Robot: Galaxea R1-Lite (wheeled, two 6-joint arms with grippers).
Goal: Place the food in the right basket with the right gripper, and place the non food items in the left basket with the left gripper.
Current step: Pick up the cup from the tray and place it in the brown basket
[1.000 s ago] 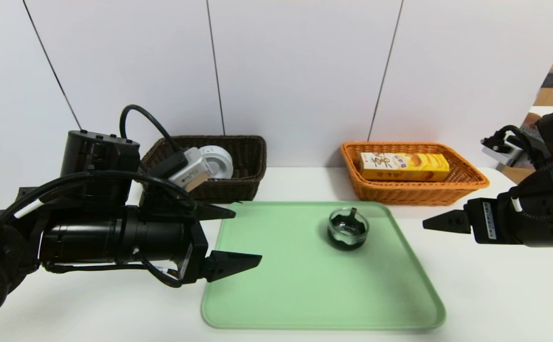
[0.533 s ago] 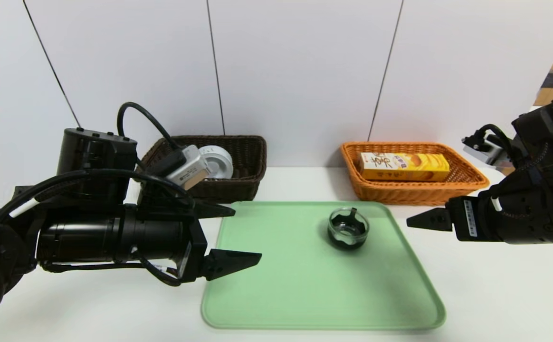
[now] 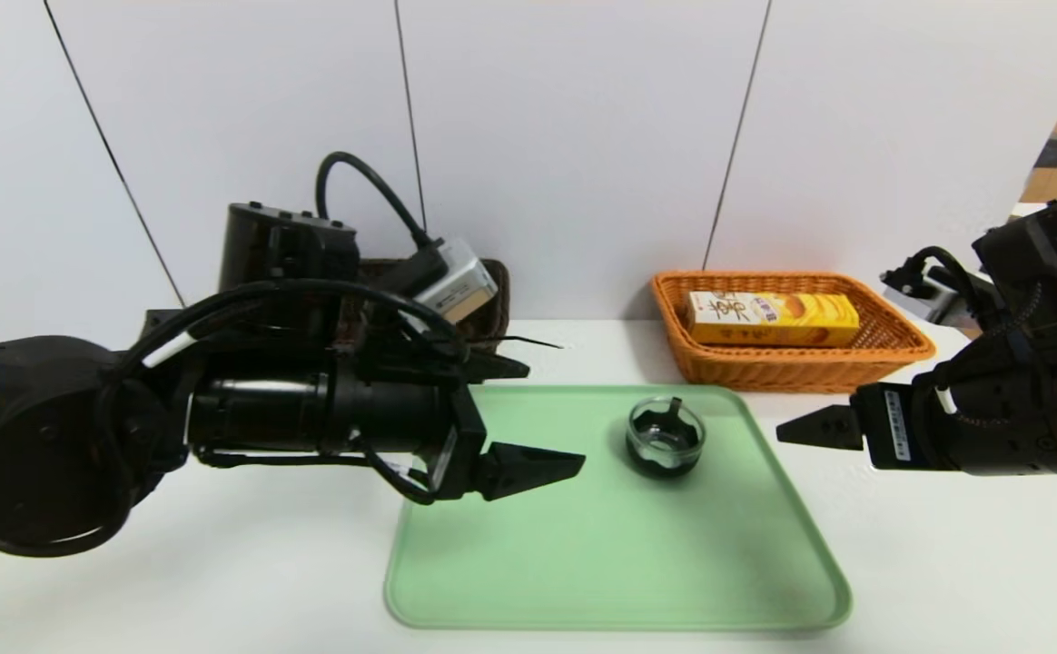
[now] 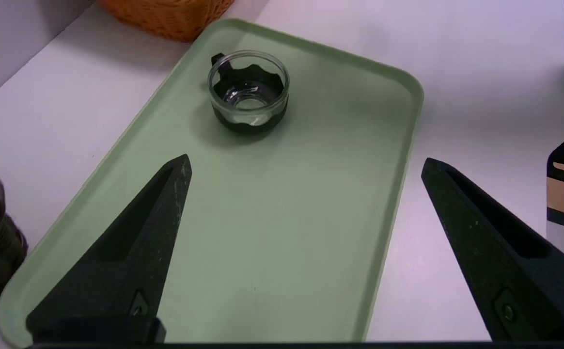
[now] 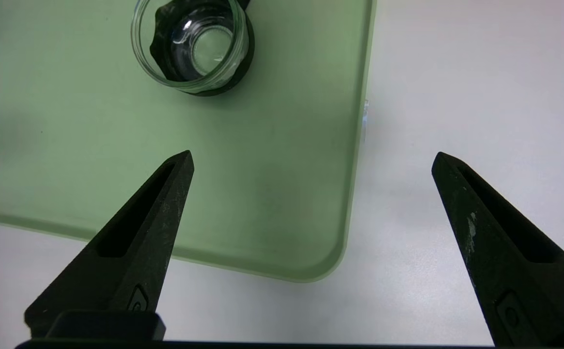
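1. Wide apart went the left gripper's [image 3: 556, 415] fingers, with nothing between them, hovering over the tray's ten-to-eleven o'clock side in the head view!
2. Across the way, the right gripper [image 5: 313, 162] matched it: fingers spread wide, nothing in their hold, raised at about two o'clock from the tray's middle, its wrist view showing tray and tabletop beyond the gap.
3. And there between the two sat the clear glass dish [image 3: 665, 440], dark inside, upright on the tray, toward one o'clock from its middle; neither gripper touched it. From the left fingertips it lay near three o'clock, from the right at nine.
4. Under it all, the green tray [image 3: 628, 581] lay flat on the white table [image 3: 220, 581].
5. Out at one o'clock, beyond the tray, the yellow snack box [image 3: 774, 318] lay lengthwise inside the orange wicker basket [image 3: 792, 371], white end toward nine o'clock.
6. Out at eleven stood the dark brown basket [image 3: 492, 313], partly hidden by the left arm, its contents impossible to make out!
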